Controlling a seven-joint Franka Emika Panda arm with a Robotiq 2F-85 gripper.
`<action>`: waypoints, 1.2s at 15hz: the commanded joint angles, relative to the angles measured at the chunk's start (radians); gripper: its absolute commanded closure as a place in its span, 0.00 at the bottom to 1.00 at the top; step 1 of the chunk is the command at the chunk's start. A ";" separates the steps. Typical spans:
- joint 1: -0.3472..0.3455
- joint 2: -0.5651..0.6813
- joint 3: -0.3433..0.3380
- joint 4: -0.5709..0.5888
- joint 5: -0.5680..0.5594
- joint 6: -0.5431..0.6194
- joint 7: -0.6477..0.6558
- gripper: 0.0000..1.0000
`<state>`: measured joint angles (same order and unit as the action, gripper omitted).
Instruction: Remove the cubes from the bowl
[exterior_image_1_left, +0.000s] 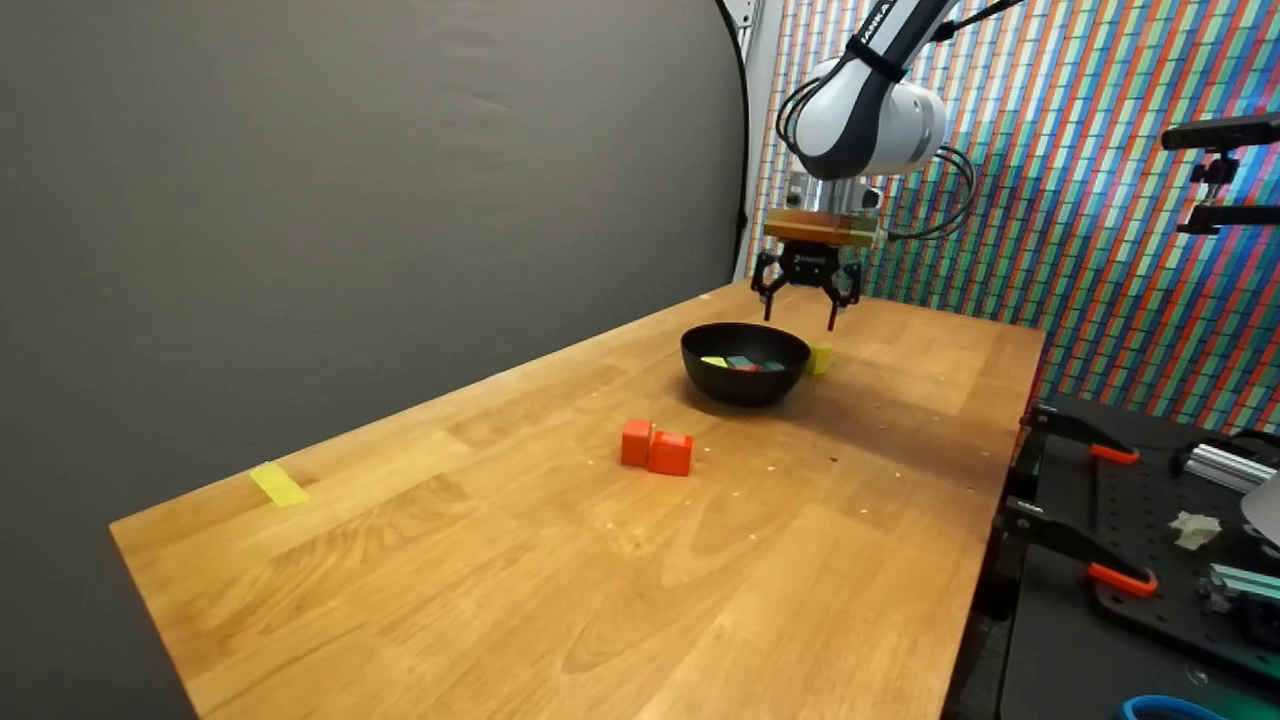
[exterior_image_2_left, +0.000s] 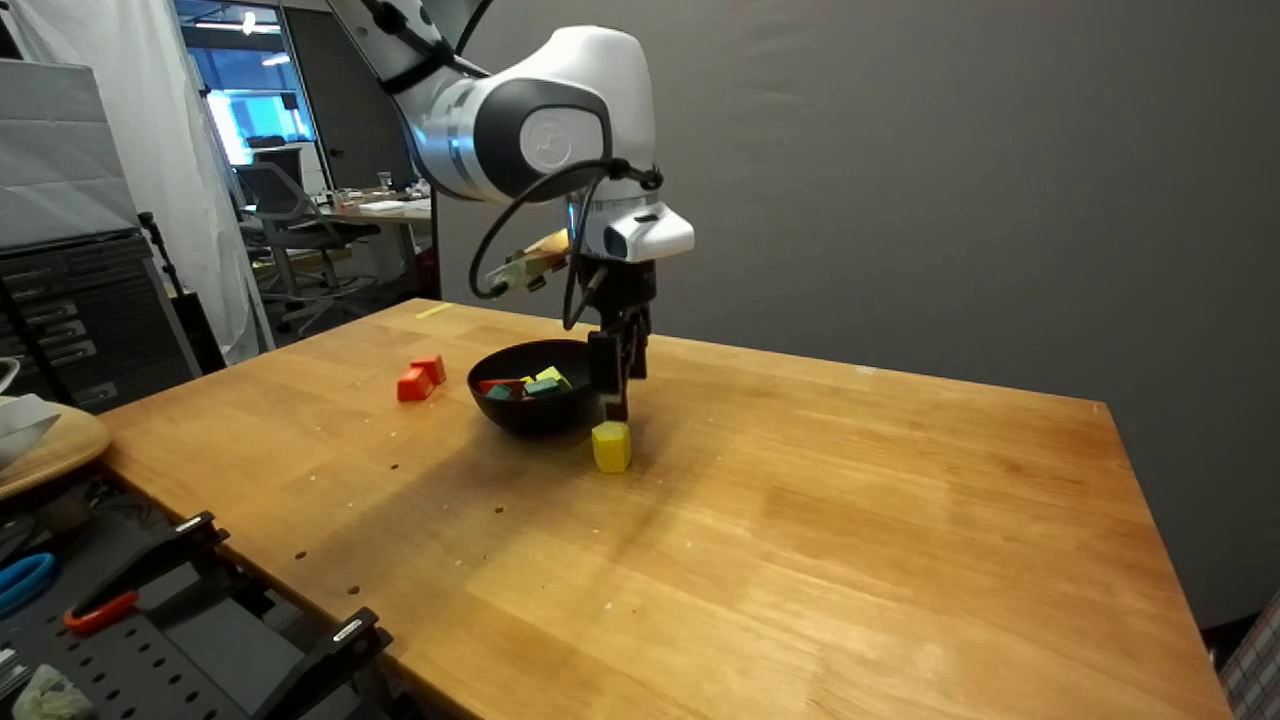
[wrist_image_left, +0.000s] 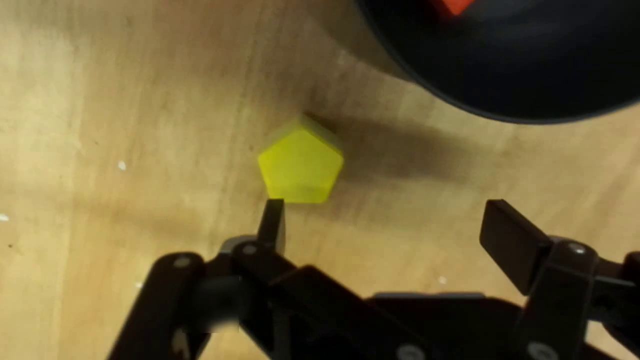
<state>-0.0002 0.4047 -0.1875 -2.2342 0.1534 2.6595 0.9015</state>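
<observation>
My fingers (wrist_image_left: 511, 242) stand wide apart above the table (exterior_image_1_left: 450, 600). Near them the yellow block (wrist_image_left: 301, 167) rests on the wood, just beside the bowl (exterior_image_1_left: 742, 388). Red, yellow and teal blocks (exterior_image_2_left: 543, 387) lie inside it; beyond, two red blocks (exterior_image_1_left: 670, 454) sit side by side.

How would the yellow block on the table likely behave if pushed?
The yellow block would probably slide rather than roll, given its angular, pentagonal outline. Its straight edges suggest it is stiff. Compact and upright, it seems unlikely to tip easily.
</observation>
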 joint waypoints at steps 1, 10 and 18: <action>0.010 -0.208 0.025 -0.073 0.010 0.049 -0.045 0.00; 0.031 -0.227 0.207 -0.004 0.218 -0.050 -0.263 0.44; 0.045 -0.035 0.174 0.024 0.141 -0.097 -0.243 0.45</action>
<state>0.0362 0.3150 0.0123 -2.2495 0.3292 2.5931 0.6699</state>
